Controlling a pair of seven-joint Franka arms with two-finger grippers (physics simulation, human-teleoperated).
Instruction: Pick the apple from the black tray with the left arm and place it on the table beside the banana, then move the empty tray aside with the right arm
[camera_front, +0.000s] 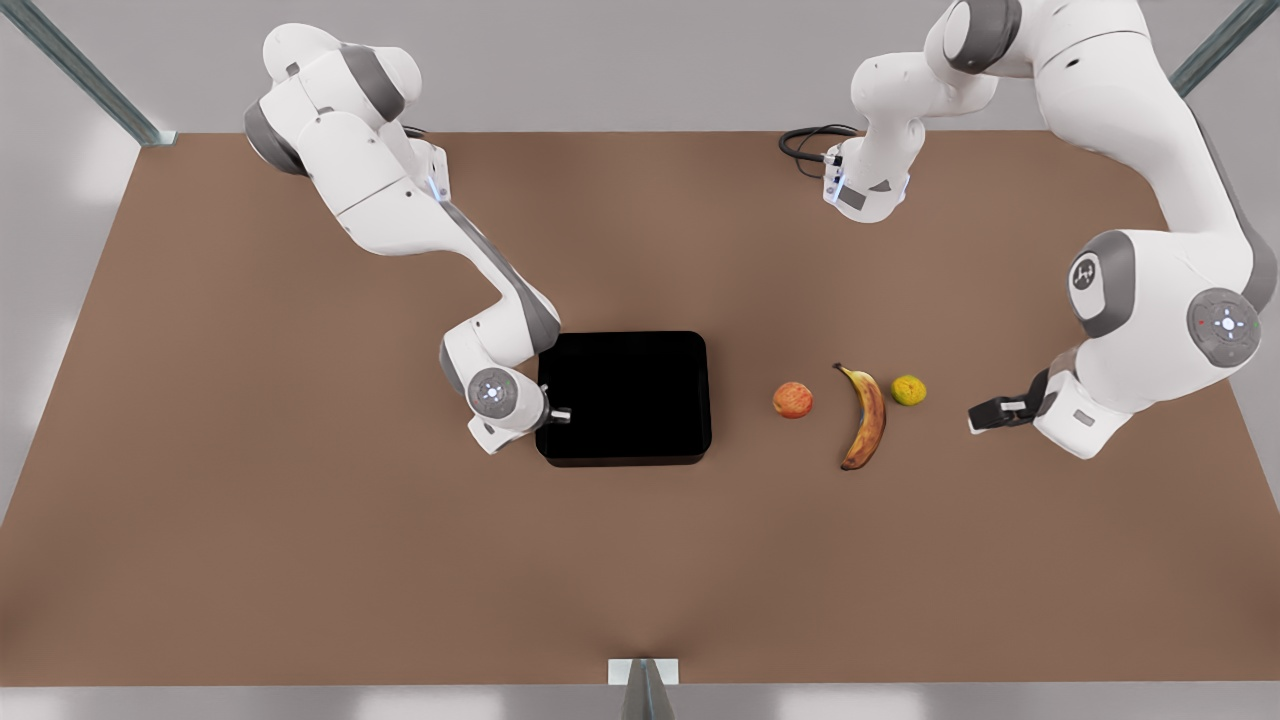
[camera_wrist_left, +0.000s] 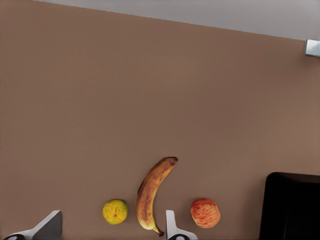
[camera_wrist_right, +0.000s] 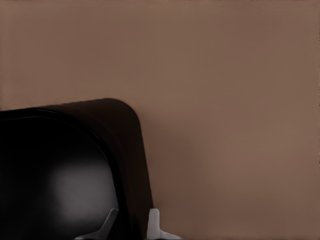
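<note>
The table (camera_front: 300, 560) spans the front view, a plain brown surface. The black tray (camera_front: 625, 398) lies just left of frame centre and is empty, its long axis running left to right across the frame.

The right gripper (camera_front: 560, 414) sits at the tray's left short rim. In the right wrist view its fingertips (camera_wrist_right: 154, 222) straddle the rim wall, one inside and one outside, with the jaws narrowly apart around it; whether they already pinch the rim cannot be told. The tray therefore lies directly between these jaws, and this arm is far nearer to it than the other.

The left gripper (camera_front: 990, 412) waits at the frame's right, jaws wide apart, holding nothing.

The banana (camera_front: 864, 416) lies right of centre, its length running top to bottom. The apple (camera_front: 792, 400) rests on the table just left of it, not touching, and is outside the tray. A yellow-green fruit (camera_front: 908, 390) sits just right of the banana.

Judgement: the coming move is a sideways drag of the tray, which depends on a firm rim grip.
</note>
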